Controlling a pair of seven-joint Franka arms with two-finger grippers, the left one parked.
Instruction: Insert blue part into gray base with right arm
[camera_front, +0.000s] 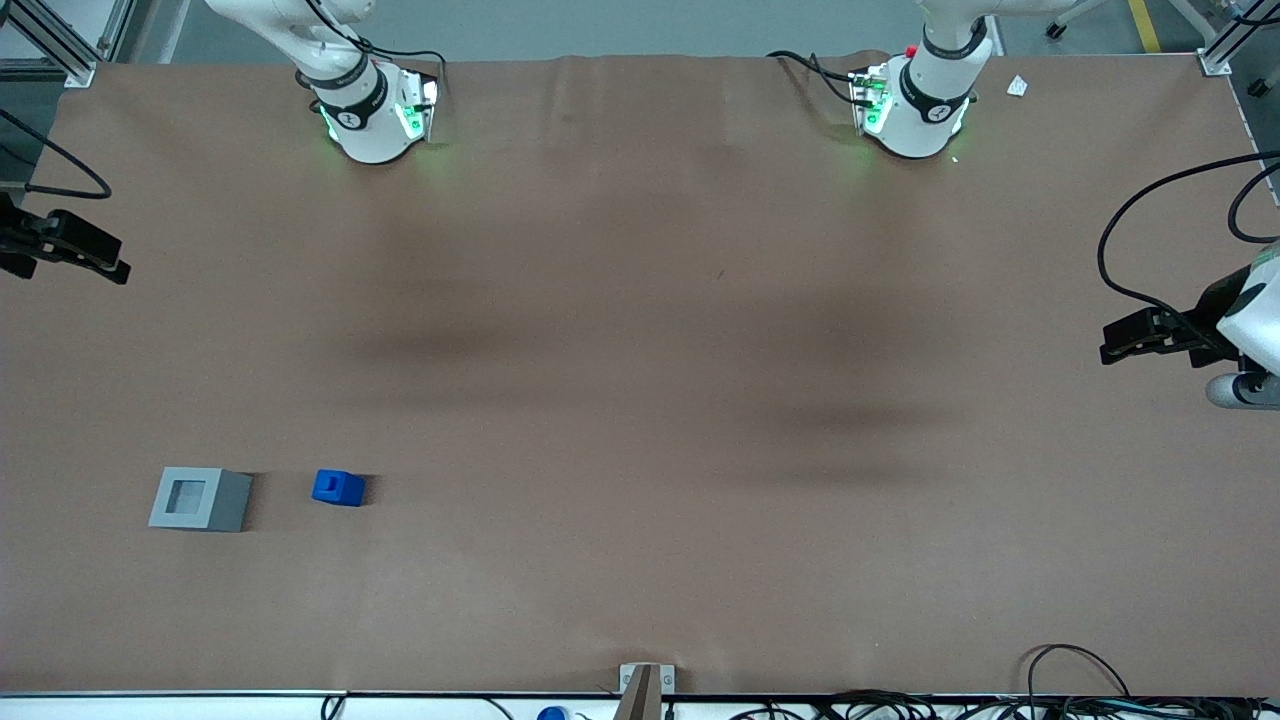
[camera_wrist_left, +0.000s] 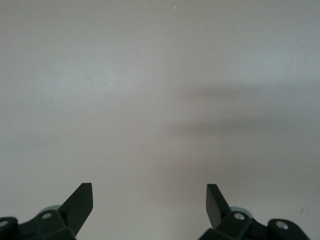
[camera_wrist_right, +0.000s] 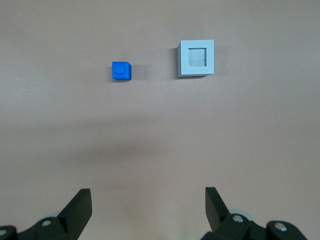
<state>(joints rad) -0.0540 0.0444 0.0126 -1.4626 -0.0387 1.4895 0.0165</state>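
The front view looks steeply down over the whole brown table (camera_front: 640, 400); the right wrist view looks down past the black gripper (camera_wrist_right: 148, 207) with its fingers spread, sharing the small bright-blue plastic block (camera_wrist_right: 121, 70) and light-gray square recessed block (camera_wrist_right: 196, 58) ahead of the fingertips

No legible text, label, brand name, number or sign appears in any view. The blue part (camera_front: 338, 487) and the gray base (camera_front: 200, 498) carry no markings. The black bands on the right arm (camera_front: 352, 100) bear small white marks too small to read. The hand (camera_front: 70, 248), its fingers spread apart, shows no lettering.
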